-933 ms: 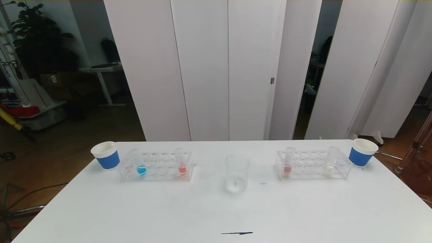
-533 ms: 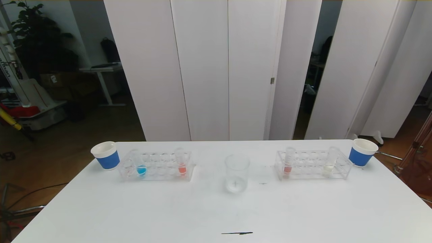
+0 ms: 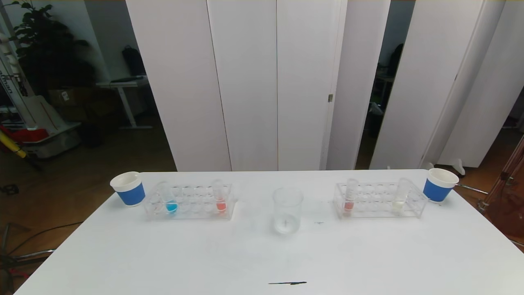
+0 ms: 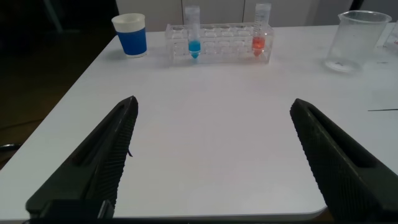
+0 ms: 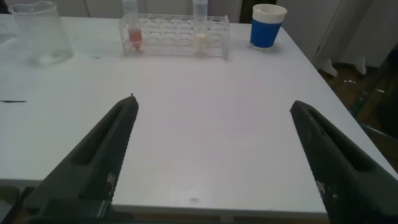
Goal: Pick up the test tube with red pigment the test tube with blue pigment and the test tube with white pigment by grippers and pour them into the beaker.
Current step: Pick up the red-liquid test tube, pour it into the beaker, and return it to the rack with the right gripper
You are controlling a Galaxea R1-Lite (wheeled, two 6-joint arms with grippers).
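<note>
I see my left gripper (image 4: 211, 155) wide open and empty, the test tube with blue pigment (image 4: 193, 34) racked far ahead. My right gripper (image 5: 211, 155), equally spread and empty, faces the test tube with white pigment (image 5: 200, 28); the beaker (image 3: 287, 210) stands between both racks.

We find bare table (image 3: 262, 254) before the beaker (image 3: 287, 211); racks (image 3: 190, 201) (image 3: 378, 200) flank it, cups (image 3: 128, 188) (image 3: 439, 184) outermost.

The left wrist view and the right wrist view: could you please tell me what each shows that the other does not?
Only the left wrist view shows the test tube with blue pigment, an orange-red tube and the left gripper, jaws open. Only the right wrist view shows the test tube with white pigment, a pinkish-red tube and the right gripper, jaws open. Both show the beaker, the white table and a rack and cup each.
</note>
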